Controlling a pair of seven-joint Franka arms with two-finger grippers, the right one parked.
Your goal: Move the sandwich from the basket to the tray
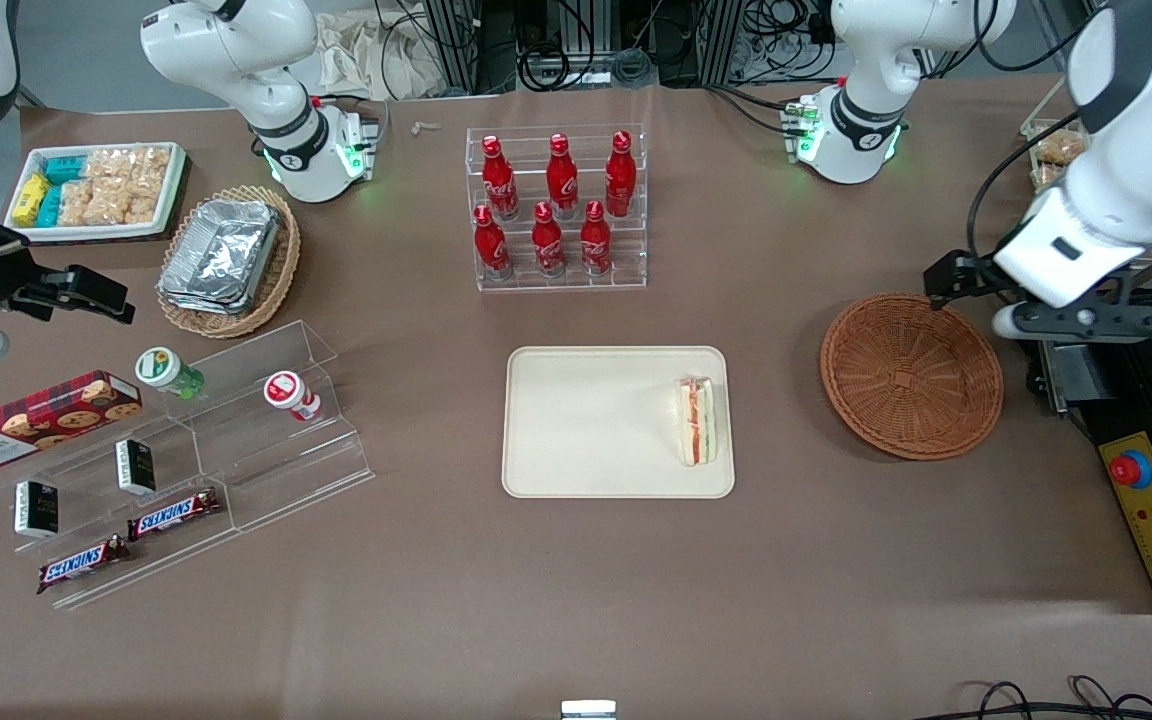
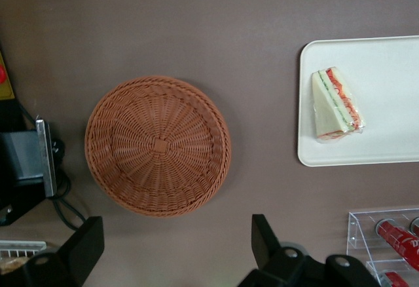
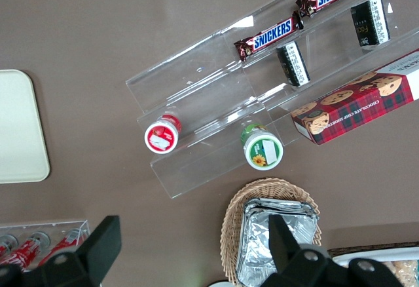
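The sandwich (image 1: 696, 420) (image 2: 335, 103), a pale bread wedge with red and green filling, lies on the cream tray (image 1: 586, 420) (image 2: 386, 136), near the tray edge closest to the basket. The round reddish-brown wicker basket (image 1: 911, 375) (image 2: 157, 146) sits beside the tray toward the working arm's end of the table, with nothing in it. My gripper (image 1: 1036, 305) (image 2: 173, 244) hangs well above the table by the basket's rim, a little farther from the front camera than the basket. It is open, its fingers are wide apart, and nothing is between them.
A clear rack of red bottles (image 1: 558, 205) stands farther from the front camera than the tray. A control box with a red stop button (image 1: 1131, 470) sits at the working arm's end. Clear snack shelves (image 1: 176, 450) and a foil-tray basket (image 1: 231, 260) lie toward the parked arm's end.
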